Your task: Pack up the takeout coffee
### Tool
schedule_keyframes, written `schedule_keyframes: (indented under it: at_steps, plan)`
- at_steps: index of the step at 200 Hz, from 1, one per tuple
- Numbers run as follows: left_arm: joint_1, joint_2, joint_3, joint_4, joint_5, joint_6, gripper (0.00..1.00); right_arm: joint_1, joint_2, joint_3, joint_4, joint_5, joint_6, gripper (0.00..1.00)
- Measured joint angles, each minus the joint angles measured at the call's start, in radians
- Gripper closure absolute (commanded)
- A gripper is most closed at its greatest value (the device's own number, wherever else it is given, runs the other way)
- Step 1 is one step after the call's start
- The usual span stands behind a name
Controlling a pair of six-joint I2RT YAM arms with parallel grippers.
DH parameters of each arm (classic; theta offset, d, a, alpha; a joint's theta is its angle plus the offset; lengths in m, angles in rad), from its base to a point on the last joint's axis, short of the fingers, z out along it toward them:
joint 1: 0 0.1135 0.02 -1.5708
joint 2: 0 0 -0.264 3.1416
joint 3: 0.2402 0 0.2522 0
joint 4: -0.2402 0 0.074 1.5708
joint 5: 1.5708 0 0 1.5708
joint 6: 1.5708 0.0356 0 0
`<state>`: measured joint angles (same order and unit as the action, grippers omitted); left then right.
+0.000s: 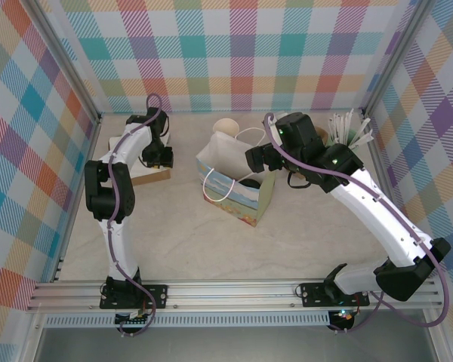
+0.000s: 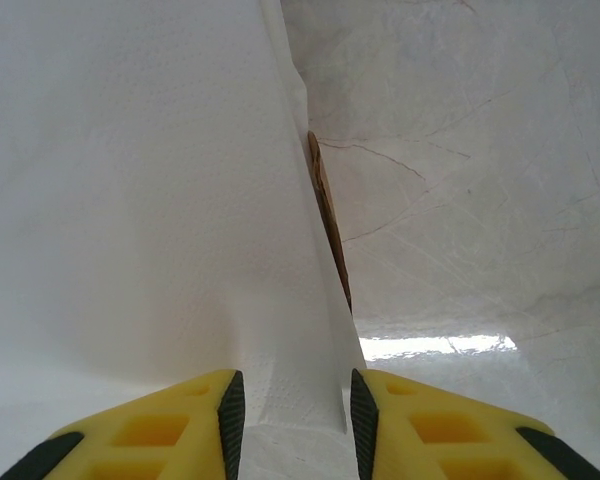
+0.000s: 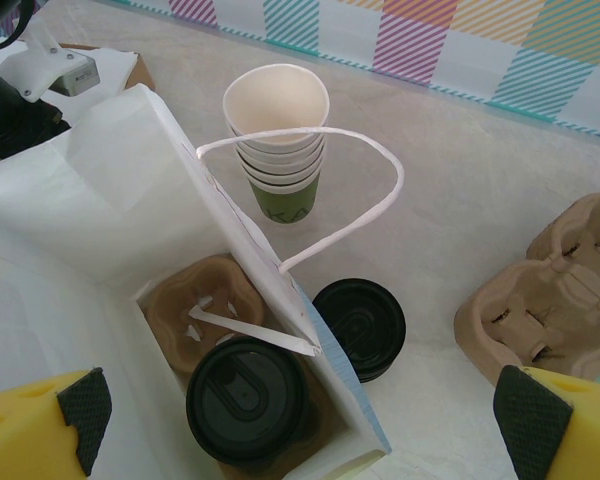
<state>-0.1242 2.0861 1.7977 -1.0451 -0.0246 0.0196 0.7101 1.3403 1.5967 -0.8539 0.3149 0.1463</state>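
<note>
The takeout coffee [image 3: 245, 400], cup wall hidden beneath its round black plastic lid [image 3: 230, 385], sits in a brown pulp carrier [image 3: 175, 305] inside the white paper bag [image 3: 100, 170], under the right gripper [image 3: 305, 415], jaws wide. Beside the bag stand spare black lids [image 3: 360, 328] and stacked cream-rimmed cups [image 3: 278, 130]. Left of it, the left gripper [image 2: 295, 390] straddles white paper [image 2: 130, 200], jaws narrow; pinching or not, I cannot tell.

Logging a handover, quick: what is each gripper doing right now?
Left gripper: fingers either side of a white paper napkin; grip cannot be told.
Right gripper: open, holding nothing.
</note>
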Motion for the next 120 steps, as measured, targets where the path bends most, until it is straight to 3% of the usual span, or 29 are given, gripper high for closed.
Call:
schedule_keyframes:
  at_steps: [42, 88, 120]
  plan:
    - [0.0, 0.0, 0.0, 0.0, -0.005, 0.003, 0.76, -0.003, 0.0, 0.0, 0.0, 0.0, 0.0, 0.0]
    - [0.0, 0.0, 0.0, 0.0, -0.02, 0.009, 0.94, -0.003, 0.0, 0.0, 0.0, 0.003, 0.0, 0.0]
    - [0.0, 0.0, 0.0, 0.0, -0.026, 0.011, 0.99, -0.003, 0.0, 0.0, 0.0, 0.011, 0.0, 0.0]
